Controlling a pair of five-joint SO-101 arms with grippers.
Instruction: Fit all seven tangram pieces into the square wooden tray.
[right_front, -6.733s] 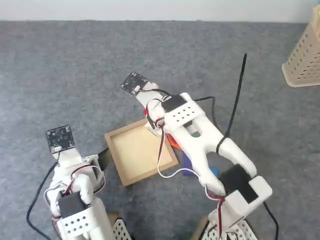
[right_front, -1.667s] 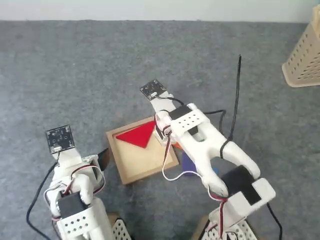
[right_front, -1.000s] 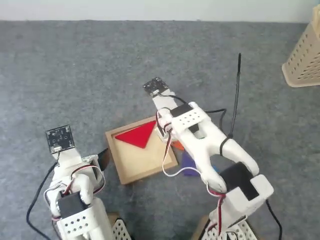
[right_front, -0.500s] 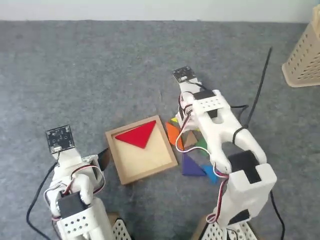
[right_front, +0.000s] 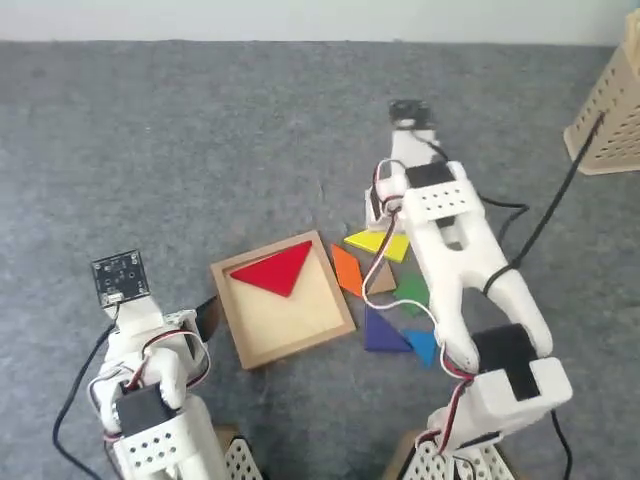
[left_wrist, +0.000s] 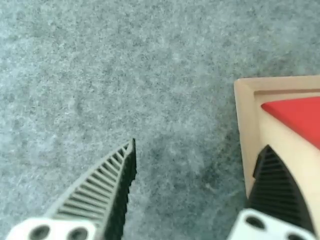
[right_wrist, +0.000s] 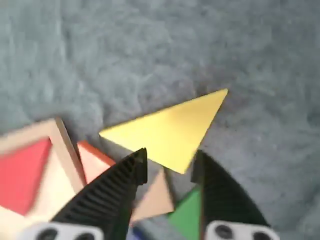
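Note:
The square wooden tray (right_front: 340, 322) lies at mid-table with a red triangle (right_front: 272, 268) flat in its far part. To its right, on the carpet, lie a yellow triangle (right_front: 378, 242), an orange piece (right_front: 346, 270), a tan triangle (right_front: 380, 278), a green piece (right_front: 410, 290), a purple triangle (right_front: 383, 330) and a blue piece (right_front: 423, 345). My right gripper (right_wrist: 170, 157) hangs open just above the yellow triangle (right_wrist: 170, 130), holding nothing. My left gripper (left_wrist: 195, 170) stands open and empty over the carpet at the tray's (left_wrist: 242, 115) near-left corner.
A pale perforated tower (right_front: 610, 110) stands at the far right edge. Grey carpet (right_front: 180, 130) stretches open to the far left. The right arm's cable (right_front: 560, 200) loops toward that tower.
The red triangle now lies in the tray, which looked bare in the earliest frame. The right arm has since swung right and away from the tray to above the yellow triangle. The left arm kept still.

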